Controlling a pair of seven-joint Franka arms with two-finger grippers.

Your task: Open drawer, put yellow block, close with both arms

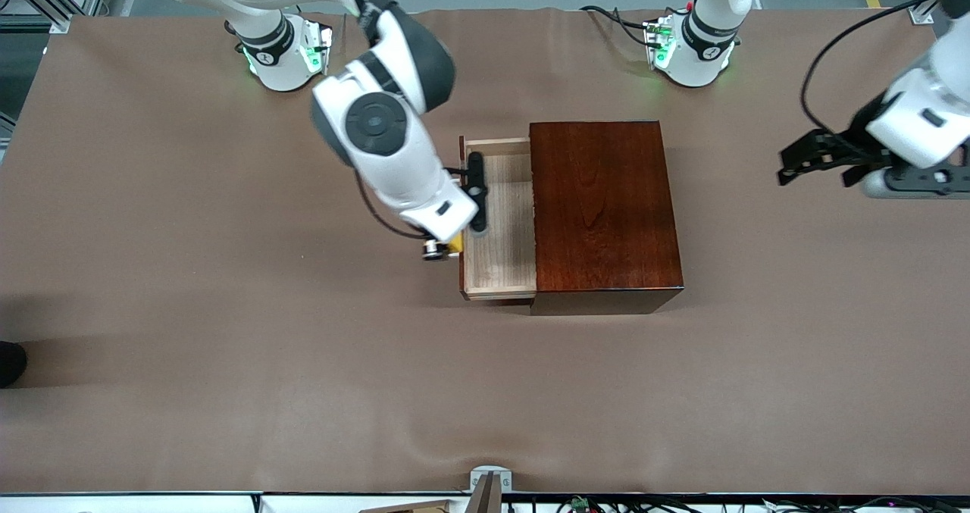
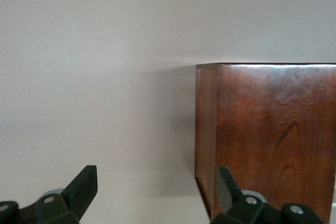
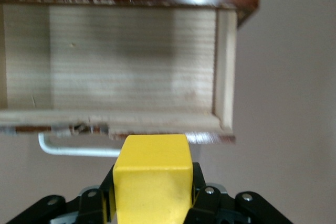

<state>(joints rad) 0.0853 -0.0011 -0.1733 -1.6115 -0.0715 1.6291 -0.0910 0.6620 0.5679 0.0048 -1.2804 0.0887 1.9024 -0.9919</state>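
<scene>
The right gripper (image 3: 152, 203) is clamping its jaws on the yellow block (image 3: 152, 179), holding it in the air just over the white handle (image 3: 79, 150) and front edge of the drawer (image 1: 500, 217) — the block is not yet inside. The drawer is standing pulled out of the dark mahogany box (image 1: 602, 210), its pale wood tray bare. Toward the left arm's end of the desk (image 1: 227, 361), the left gripper (image 1: 822, 166) is moving high up, off to the side of the box, jaws apart.
</scene>
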